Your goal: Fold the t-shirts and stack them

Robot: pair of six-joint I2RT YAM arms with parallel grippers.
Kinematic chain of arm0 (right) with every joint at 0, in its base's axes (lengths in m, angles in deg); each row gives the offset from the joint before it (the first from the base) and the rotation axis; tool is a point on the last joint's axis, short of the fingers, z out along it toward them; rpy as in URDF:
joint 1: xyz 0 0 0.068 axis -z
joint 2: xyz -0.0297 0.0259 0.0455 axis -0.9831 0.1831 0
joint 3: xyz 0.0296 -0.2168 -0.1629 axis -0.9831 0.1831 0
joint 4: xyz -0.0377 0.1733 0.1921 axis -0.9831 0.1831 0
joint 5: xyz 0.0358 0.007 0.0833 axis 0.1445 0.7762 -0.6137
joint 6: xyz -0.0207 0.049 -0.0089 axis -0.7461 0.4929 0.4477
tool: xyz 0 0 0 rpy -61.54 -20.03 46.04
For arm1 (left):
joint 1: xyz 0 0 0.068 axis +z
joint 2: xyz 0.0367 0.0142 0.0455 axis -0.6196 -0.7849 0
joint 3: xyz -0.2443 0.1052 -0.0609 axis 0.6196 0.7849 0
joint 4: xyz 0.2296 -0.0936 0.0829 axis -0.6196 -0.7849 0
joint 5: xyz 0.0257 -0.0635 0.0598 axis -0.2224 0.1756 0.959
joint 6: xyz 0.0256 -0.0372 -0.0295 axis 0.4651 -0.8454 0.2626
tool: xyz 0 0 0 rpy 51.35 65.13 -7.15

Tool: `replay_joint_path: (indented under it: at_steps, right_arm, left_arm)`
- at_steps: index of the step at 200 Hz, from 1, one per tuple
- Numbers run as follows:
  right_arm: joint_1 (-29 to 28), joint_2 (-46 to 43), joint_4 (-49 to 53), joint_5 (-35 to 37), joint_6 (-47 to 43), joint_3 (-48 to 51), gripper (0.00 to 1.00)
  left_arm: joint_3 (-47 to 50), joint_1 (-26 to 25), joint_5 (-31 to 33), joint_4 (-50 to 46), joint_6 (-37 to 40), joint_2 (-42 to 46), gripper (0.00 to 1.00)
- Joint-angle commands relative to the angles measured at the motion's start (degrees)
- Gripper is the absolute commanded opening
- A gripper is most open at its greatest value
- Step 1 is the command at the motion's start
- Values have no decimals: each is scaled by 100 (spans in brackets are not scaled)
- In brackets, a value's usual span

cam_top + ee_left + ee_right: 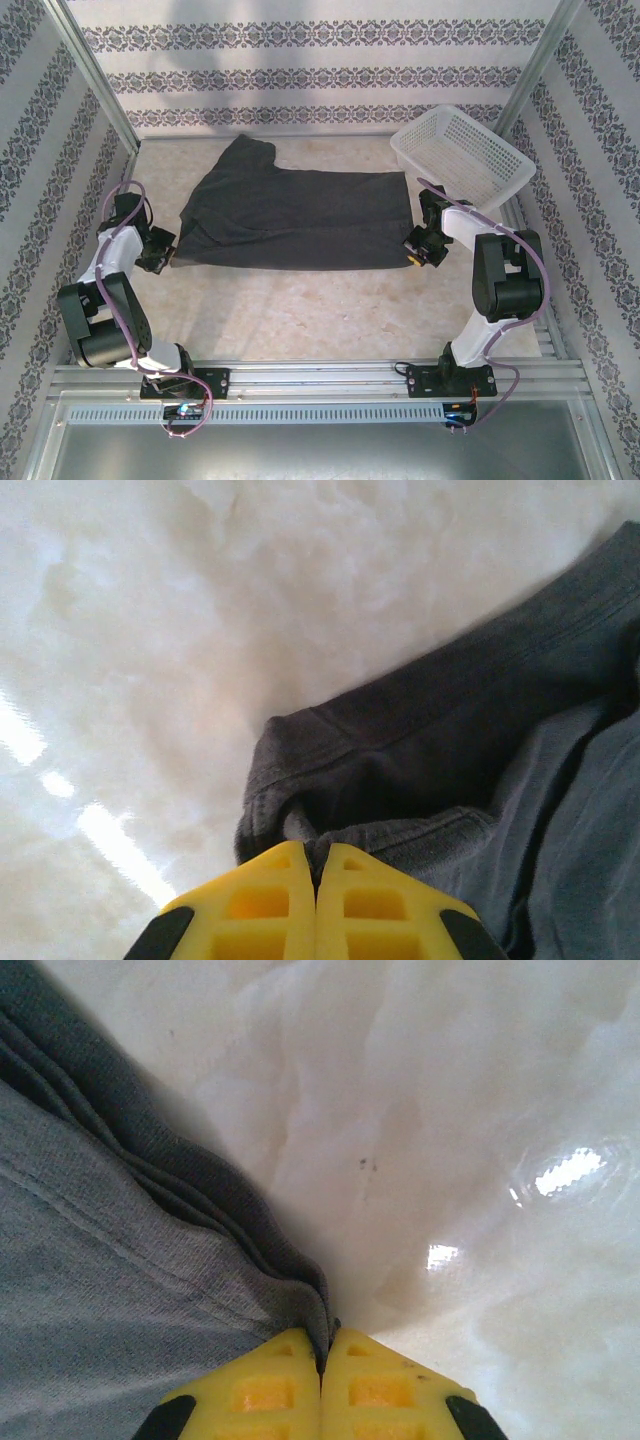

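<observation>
A dark charcoal t-shirt [290, 212] lies spread across the middle of the table, folded lengthwise, with a sleeve sticking out toward the back. My left gripper [160, 250] is at its near left corner, shut on the cloth; the left wrist view has the yellow fingers [260, 910] pinching a hem fold of the t-shirt [450, 760]. My right gripper [418, 250] is at the near right corner, its yellow fingertips [380, 1390] closed on the edge of the t-shirt [110, 1260].
A white mesh basket [462, 160] stands at the back right, just behind the right arm. Patterned walls close in the table on three sides. Bare pale tabletop [300, 310] lies between the shirt and the arm bases.
</observation>
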Motion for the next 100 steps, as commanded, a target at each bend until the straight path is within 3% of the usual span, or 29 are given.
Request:
replay_joint_path:
  at_steps: [1,57,100]
  right_arm:
    - [60,-142,222,241,-108,-62,0]
    - [-157,-617,511,404,-122,391,0]
    - [-328,-1299,749,444,75,1143,0]
  left_arm:
    - [-77,50,496,-880,657,52,0]
    - [486,12,900,-1263,878,489,0]
    - [1140,6,1251,-1397,452,1283,0]
